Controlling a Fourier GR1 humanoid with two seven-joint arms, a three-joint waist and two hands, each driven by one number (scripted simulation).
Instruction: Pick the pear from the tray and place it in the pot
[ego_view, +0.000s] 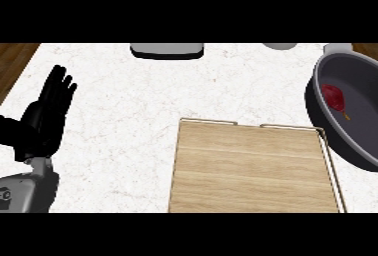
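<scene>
Head view — steeply down onto counter (133, 100).

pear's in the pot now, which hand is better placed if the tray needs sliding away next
Left, by default. Only the left hand shows, open and resting fingers up at the view's left edge, apart from the wooden tray. The right hand isn't in view. The red pear lies in the grey pot.

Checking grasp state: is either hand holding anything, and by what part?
Nothing held. Left hand is open at the left edge; right hand isn't in view. Pear lies in the pot.
</scene>
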